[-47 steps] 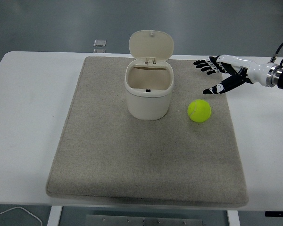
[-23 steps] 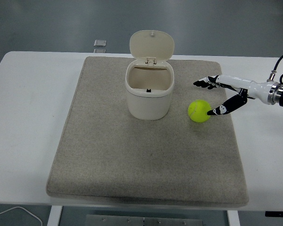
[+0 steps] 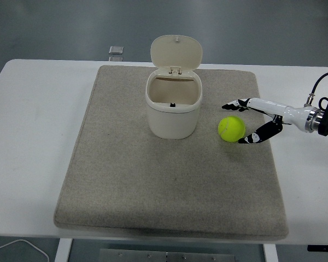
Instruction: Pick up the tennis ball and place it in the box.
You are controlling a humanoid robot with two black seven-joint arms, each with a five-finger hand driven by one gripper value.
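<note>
— On the table (image 3: 33,136)? 
— A mat (image 3: 169,185), spread across the middle. 
— On the mat? 
— Box (image 3: 173,109) toward the back, lid (image 3: 175,52) raised behind it. Ball (image 3: 231,129) right of the box, slightly nearer. 
— The hand (image 3: 251,120)? 
— In from the right, just right of the ball, fingers (image 3: 235,103) behind it, thumb (image 3: 254,137) before it. 
— Behind the mat? 
— A small thing (image 3: 116,50), off the table's far edge.
</note>
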